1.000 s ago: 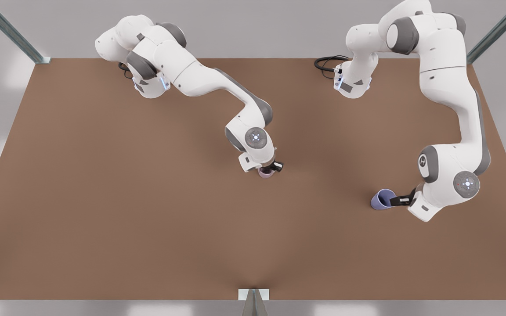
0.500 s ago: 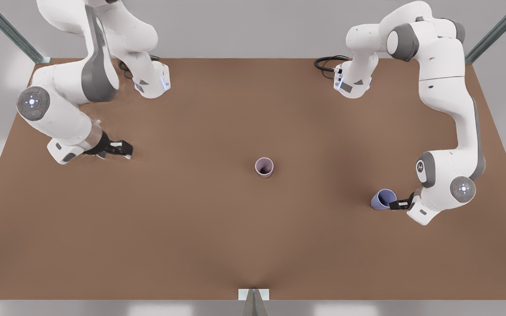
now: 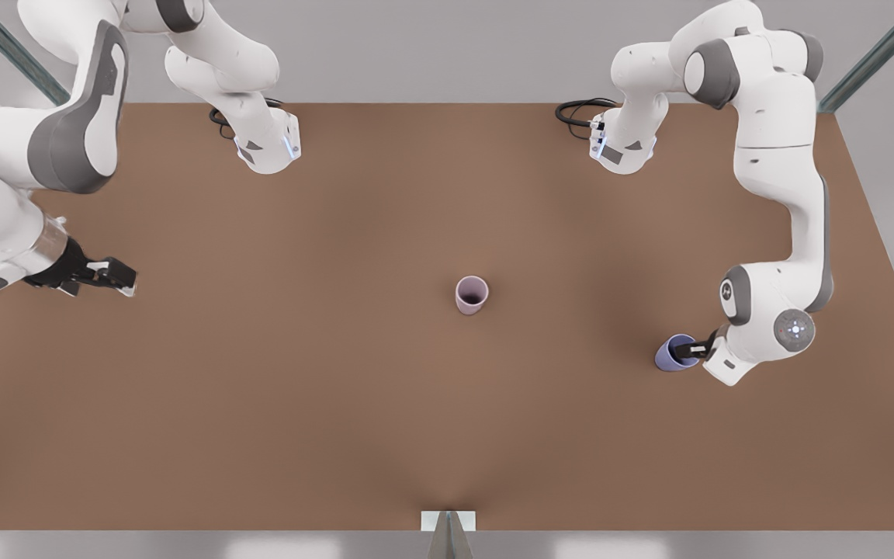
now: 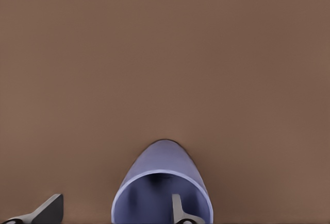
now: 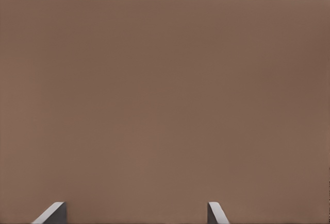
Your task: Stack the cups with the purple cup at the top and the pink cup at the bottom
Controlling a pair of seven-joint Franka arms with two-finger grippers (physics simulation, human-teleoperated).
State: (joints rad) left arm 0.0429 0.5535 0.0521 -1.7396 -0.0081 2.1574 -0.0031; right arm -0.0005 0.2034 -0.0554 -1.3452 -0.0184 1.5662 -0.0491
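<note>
Cups, two. Pink cup [image 3: 471, 294]: upright at the table's middle, well apart from both tools. Purple cup [image 3: 676, 352]: near the table's right edge in the front view; my left tool [image 3: 694, 349] straddles its wall, fingers parted, one finger [image 4: 181, 211] inside. Right tool [image 3: 109, 276]: open, empty, waiting at the opposite edge
</note>
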